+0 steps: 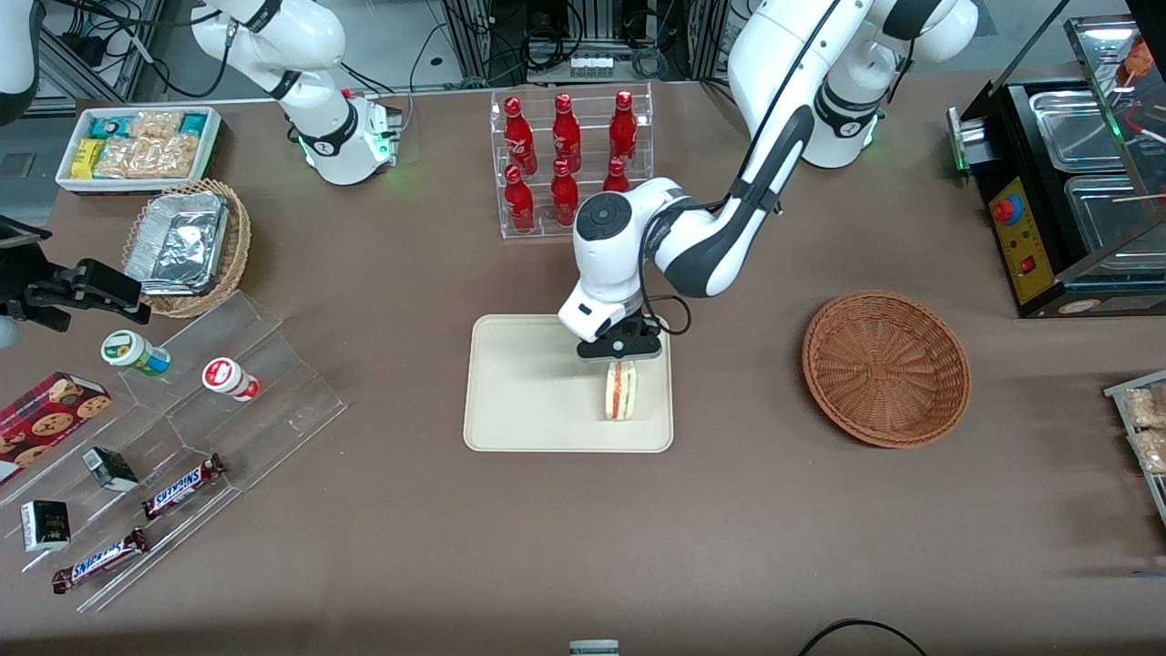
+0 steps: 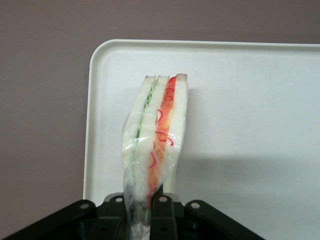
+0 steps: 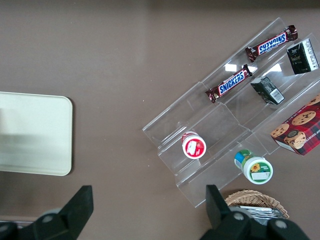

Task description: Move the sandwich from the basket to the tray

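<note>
The sandwich (image 1: 622,390), a plastic-wrapped wedge of white bread with red and green filling (image 2: 157,127), stands on its edge over the cream tray (image 1: 519,383), at the tray's side nearer the basket. My left gripper (image 1: 622,357) is directly above it, shut on the sandwich's upper end, its black fingers (image 2: 162,212) pinching the wrap. Whether the sandwich's lower edge touches the tray (image 2: 250,110) I cannot tell. The reddish-brown woven basket (image 1: 885,366) lies empty toward the working arm's end of the table.
A clear rack of red bottles (image 1: 569,164) stands farther from the front camera than the tray. Toward the parked arm's end are a tiered acrylic stand with snack bars and cups (image 1: 182,437), a tan wicker basket with foil trays (image 1: 187,246) and a white snack bin (image 1: 137,146). A black appliance (image 1: 1066,191) stands at the working arm's end.
</note>
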Motion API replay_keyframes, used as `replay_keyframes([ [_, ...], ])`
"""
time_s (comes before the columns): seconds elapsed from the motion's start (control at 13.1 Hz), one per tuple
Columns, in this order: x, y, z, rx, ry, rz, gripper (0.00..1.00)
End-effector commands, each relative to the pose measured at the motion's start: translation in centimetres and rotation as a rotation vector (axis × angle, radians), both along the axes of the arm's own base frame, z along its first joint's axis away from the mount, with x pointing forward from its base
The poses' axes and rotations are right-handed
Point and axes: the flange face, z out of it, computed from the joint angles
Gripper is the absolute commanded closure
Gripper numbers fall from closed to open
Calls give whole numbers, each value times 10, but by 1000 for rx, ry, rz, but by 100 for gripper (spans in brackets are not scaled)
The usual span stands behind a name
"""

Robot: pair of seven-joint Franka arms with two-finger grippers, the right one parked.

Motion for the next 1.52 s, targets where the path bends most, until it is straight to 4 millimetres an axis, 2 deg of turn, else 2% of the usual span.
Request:
replay_keyframes([
  [0.0, 5, -8, -4, 13, -28, -1, 100],
  [0.15, 5, -7, -12, 21, -20, 0, 100],
  [0.23, 4, -7, -15, 25, -18, -1, 81],
  [0.3, 5, -5, -16, 28, -16, 0, 35],
  [0.38, 7, -2, -16, 31, -14, 4, 4],
  [0.53, 14, 6, -6, 36, -16, 25, 0],
  [0.68, 17, 16, 16, 69, 6, 62, 0],
  [0.84, 27, 35, 67, 64, -3, 122, 0],
  [0.99, 24, 51, 135, 28, -16, 193, 0],
  [1.07, 21, 70, 171, 57, -13, 218, 0],
  [1.14, 30, 106, 204, 73, -12, 267, 0],
  [1.22, 31, 128, 231, 73, -14, 265, 0],
  [1.29, 33, 154, 255, 71, 10, 255, 0],
  [1.45, 28, 194, 289, 87, 51, 226, 0],
])
